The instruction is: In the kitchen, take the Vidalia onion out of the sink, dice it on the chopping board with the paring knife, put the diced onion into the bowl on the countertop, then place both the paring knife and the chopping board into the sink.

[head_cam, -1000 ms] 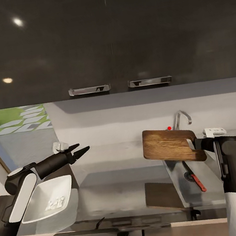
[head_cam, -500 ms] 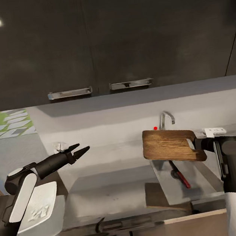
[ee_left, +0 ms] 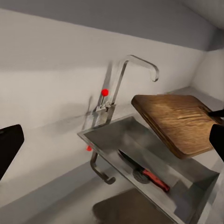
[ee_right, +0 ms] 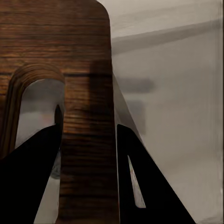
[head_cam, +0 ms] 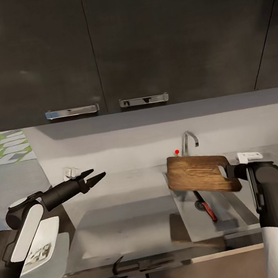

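- No brand, label or legible writing is seen on any item; the one mark is a red dot [head_cam: 177, 152] at the base of the chrome angular tap [head_cam: 188, 141].
- One dark brown wooden chopping board [head_cam: 197, 174] with rounded corners and a slot handle hole is held in the air above the rectangular stainless steel sink [head_cam: 192, 222], tilted slightly.
- The right pincer [ee_right: 87, 140] is clenched on the chopping board: in the right wrist view, one black finger passes through the slot and the other lies at the board's outer edge, with the handle strip gripped between them.
- One paring knife [head_cam: 204, 206] with a dark pointed blade and a red handle lies flat on the sink's steel floor, partly under the raised board.
- One white, shallow, square-rimmed bowl [head_cam: 45, 239] rests on the smooth grey desk [head_cam: 124, 217], partly behind the left arm; a cluster of small white cubes of diced onion [head_cam: 38, 253] is seen inside it.
- The left pincer [head_cam: 97, 175] hangs released over the desk, its two black fingers spread and grasping nothing.
- Two chrome bar handles [head_cam: 72, 111] are counted on the dark upper cabinets [head_cam: 142, 40].
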Motion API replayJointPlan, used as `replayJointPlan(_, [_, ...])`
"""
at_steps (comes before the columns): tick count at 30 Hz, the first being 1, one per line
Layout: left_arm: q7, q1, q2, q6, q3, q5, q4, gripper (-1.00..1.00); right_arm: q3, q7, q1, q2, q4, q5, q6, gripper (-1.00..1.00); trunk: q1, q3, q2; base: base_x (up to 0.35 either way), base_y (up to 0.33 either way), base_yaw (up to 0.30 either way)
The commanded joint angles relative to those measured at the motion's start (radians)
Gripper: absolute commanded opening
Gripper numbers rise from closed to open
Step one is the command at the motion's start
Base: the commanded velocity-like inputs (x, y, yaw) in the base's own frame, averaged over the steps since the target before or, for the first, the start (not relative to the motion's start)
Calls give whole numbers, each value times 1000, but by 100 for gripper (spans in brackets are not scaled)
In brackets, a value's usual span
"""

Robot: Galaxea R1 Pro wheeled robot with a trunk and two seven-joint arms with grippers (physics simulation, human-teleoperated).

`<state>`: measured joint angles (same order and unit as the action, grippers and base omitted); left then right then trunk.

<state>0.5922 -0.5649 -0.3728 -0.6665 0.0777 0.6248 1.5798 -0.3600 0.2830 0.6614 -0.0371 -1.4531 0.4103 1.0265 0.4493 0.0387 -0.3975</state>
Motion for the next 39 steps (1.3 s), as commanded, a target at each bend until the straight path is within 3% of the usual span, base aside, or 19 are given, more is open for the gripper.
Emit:
replayJointPlan(1, [-2,-1,0,-7,1,7,0,100,0,-8,1,0,10,4,4,-100,1,2,-3,0,-1,0])
replayJointPlan(4, [-2,-1,0,-7,1,8,0,100,2,-71,1,0,74,4,0,-100,1,2,-3,0,0,0])
replayJointPlan(11, [-2,-1,0,-7,1,7,0,100,5,-96,2,0,134,3,-2,-100,1,2,-3,0,0,0])
replayJointPlan(23, [-2,-1,0,-7,1,7,0,100,4,-220,47,0,310,-5,-5,-100,1,2,-3,0,0,0])
replayJointPlan(26, [-3,-1,0,-7,1,7,0,100,4,-237,52,0,327,-39,-5,-100,1,2,-3,0,0,0])
replayJointPlan(29, [-3,-1,0,-7,1,8,0,100,4,-268,54,0,333,-117,-5,-100,1,2,-3,0,0,0])
replayJointPlan(31, [-3,-1,0,-7,1,7,0,100,4,-325,55,0,334,-175,-6,-100,1,2,-3,0,0,0])
replayJointPlan(35, [-3,-1,0,-7,1,7,0,100,3,-354,55,0,335,-241,-7,-100,1,2,-3,0,0,0])
replayJointPlan(39, [-3,-1,0,-7,1,7,0,100,2,-362,55,0,335,-277,-8,-100,1,2,-3,0,0,0])
